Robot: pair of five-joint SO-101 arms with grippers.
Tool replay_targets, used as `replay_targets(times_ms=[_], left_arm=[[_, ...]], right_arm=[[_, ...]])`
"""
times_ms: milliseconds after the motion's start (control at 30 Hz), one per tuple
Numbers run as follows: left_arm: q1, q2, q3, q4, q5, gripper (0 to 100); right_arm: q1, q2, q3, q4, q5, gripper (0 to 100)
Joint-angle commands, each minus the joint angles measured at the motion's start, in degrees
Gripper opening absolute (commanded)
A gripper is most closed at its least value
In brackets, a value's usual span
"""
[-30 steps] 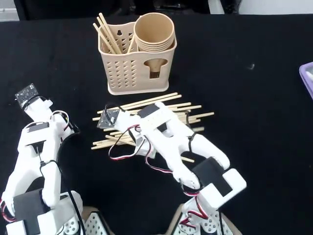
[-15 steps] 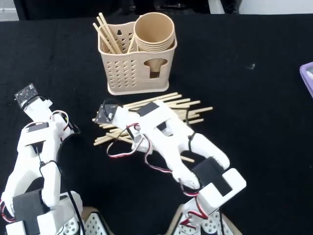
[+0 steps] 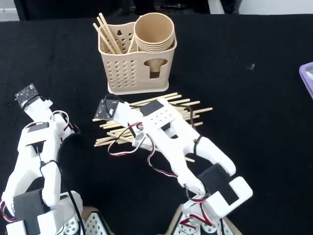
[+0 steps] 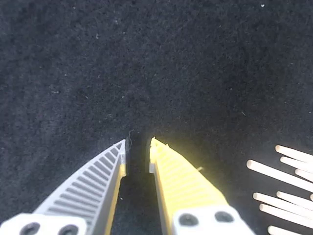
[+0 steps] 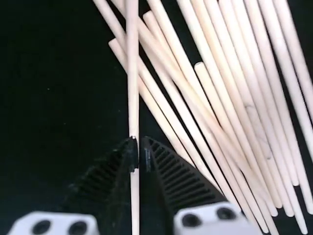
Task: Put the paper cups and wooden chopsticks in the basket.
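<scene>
A beige perforated basket (image 3: 129,73) stands at the back of the black table. It holds stacked paper cups (image 3: 154,32) in one side and a few wooden chopsticks (image 3: 107,34) in the other. A loose pile of chopsticks (image 3: 188,108) lies in front of it. The right arm (image 3: 166,132) bends over that pile. My right gripper (image 5: 134,147) is shut on a single chopstick (image 5: 132,73) at the pile's edge, beside the other sticks (image 5: 220,98). My left gripper (image 4: 137,144) hangs over bare cloth with its fingers nearly together and nothing between them; stick ends (image 4: 279,171) lie off to its side.
A purple container's corner (image 3: 307,73) shows at the table's right edge. The left arm (image 3: 36,142) stands at the front left, away from the pile. Bare black cloth lies to the right of the basket and pile.
The right arm has shifted a little toward the basket, and the sticks at the left end of the pile have been dragged and turned. The left arm has stayed still.
</scene>
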Motion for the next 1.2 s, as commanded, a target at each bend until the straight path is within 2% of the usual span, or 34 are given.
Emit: replay_targets(times_ms=[0, 67, 133, 400, 467, 567, 900, 1167], left_arm=[[-0.1, -0.3, -2.9, 0.3, 0.2, 9], [-0.1, -0.3, -2.9, 0.3, 0.2, 9], [-0.1, -0.3, -2.9, 0.3, 0.2, 9], [-0.1, -0.3, -2.9, 0.3, 0.2, 9], [-0.1, -0.3, -2.9, 0.3, 0.2, 9], [-0.1, -0.3, -2.9, 0.3, 0.2, 9], [-0.1, -0.3, -2.9, 0.2, 0.2, 9], [-0.1, -0.3, -2.9, 0.2, 0.2, 9]], right_arm=[[-0.3, -2.1, -1.0, 0.2, 0.0, 13.3], [-0.4, -0.5, -1.0, 0.2, 0.3, 20.7], [-0.4, 1.6, -1.2, -0.3, 0.4, 23.8], [-0.5, 7.9, -1.3, -4.3, 0.4, 22.8], [-0.5, 7.6, -1.1, -4.3, 0.4, 18.3], [-0.4, 6.9, -1.0, -4.2, 0.0, 1.3], [-0.2, -1.3, 0.3, 4.0, 0.3, 1.1], [-0.4, -4.5, 9.7, -5.5, 0.0, 1.5]])
